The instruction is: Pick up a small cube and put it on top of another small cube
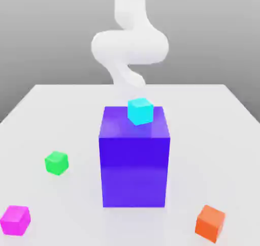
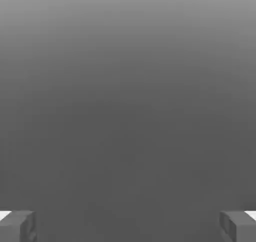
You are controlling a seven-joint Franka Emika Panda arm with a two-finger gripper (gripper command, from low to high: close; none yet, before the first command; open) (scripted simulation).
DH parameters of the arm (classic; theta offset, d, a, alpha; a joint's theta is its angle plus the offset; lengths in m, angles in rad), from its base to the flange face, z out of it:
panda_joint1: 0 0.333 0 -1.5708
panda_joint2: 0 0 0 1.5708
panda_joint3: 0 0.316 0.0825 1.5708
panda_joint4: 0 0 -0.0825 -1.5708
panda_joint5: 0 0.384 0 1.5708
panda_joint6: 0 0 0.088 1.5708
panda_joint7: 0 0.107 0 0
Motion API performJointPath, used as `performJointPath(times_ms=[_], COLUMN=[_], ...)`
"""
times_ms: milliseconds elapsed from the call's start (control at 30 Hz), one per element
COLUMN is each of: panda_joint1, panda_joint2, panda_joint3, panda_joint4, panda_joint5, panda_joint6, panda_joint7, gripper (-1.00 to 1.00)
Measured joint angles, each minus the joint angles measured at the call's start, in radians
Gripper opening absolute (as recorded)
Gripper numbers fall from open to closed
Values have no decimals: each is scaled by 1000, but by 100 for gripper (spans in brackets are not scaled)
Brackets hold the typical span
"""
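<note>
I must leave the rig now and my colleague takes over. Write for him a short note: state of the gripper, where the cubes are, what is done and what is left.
Gripper: open, fingers wide apart, nothing between them; the hand view faces plain grey background.
Magenta cube: on the table, near corner at the exterior view's left, untouched.
Green cube: on the table, left of the big blue-violet block.
Orange cube: on the table, near right.
Cyan cube: on top of the big block.
Done: nothing yet; no small cube is stacked on another small cube.
Left: grasp the magenta cube, lift it, set it on another small cube.
</note>
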Motion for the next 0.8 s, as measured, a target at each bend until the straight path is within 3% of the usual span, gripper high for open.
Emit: performJointPath(times_ms=[267, 500, 800], panda_joint1=[-208, -315, -423], panda_joint2=[298, 553, 866], panda_joint3=[62, 40, -18], panda_joint4=[-4, -8, -18], panda_joint5=[-100, -174, -121], panda_joint6=[86, 158, 269], panda_joint7=[350, 641, 911], gripper=[0, 0, 0])
